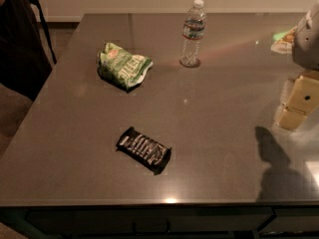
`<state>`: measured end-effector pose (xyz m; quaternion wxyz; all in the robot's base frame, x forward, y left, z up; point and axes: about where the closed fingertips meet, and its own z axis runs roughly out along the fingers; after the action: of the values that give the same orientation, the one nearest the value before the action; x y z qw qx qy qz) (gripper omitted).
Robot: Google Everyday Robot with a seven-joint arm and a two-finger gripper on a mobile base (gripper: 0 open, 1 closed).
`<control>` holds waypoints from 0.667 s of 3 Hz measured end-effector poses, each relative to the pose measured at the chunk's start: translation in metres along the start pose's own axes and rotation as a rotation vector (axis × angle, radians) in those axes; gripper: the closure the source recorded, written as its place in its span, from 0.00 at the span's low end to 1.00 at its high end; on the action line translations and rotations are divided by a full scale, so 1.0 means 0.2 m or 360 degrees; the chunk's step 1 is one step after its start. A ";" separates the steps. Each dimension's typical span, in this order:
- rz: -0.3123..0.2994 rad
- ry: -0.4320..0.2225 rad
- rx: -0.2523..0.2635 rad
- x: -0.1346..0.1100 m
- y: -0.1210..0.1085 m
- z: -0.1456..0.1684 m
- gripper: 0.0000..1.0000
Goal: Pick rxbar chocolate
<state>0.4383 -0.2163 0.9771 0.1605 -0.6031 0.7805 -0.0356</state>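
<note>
Rxbar chocolate (144,150) lies flat and slanted on the desk (224,133), near the front edge, left of centre. The gripper (298,103) hangs at the desk's right side, well apart from it; it is wide open. Farther back sit a green bag (123,65) and a water bottle (193,33).

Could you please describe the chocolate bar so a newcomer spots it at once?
On the table, look front and left of centre, far from the claw at the right edge. The rxbar chocolate lies there: flat, black with white lettering, unlike the green bag and clear bottle behind.
</note>
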 end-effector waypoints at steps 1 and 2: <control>0.0003 -0.0005 -0.0005 -0.05 0.01 0.06 0.00; -0.0007 -0.0032 -0.0031 -0.13 0.05 0.16 0.00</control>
<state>0.4430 -0.1851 0.9501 0.1625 -0.6066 0.7779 -0.0222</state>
